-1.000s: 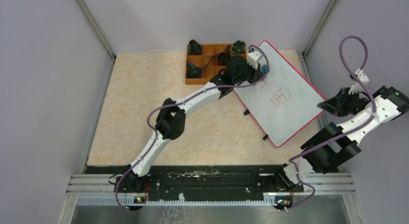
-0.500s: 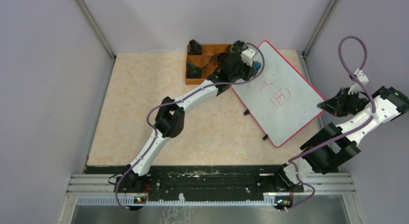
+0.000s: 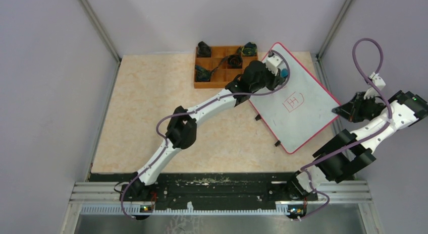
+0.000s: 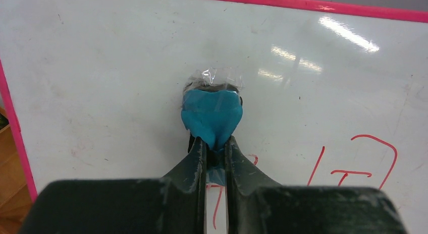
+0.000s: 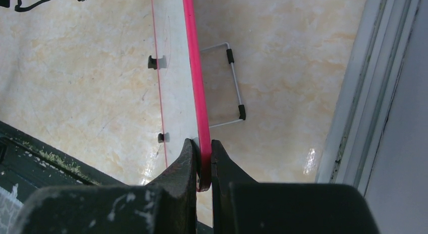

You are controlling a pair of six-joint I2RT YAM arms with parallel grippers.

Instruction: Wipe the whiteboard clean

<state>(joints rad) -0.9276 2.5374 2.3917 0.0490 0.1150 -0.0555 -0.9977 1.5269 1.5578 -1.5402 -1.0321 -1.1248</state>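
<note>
Red marks partly behind the left end effector

The whiteboard, white with a thin red rim, lies diagonally at far right, with red handwritten marks near its middle.

Beige table — whiteboard and orange tray rest on it.

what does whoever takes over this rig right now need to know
Left gripper: shut on the blue eraser pad, pressed to the whiteboard near its far end.
Right gripper: shut on the whiteboard's red rim at its right edge.
Done: the board beyond the pad looks clean.
Left to do: red writing mid-board and strokes by the pad, not yet wiped.
</note>
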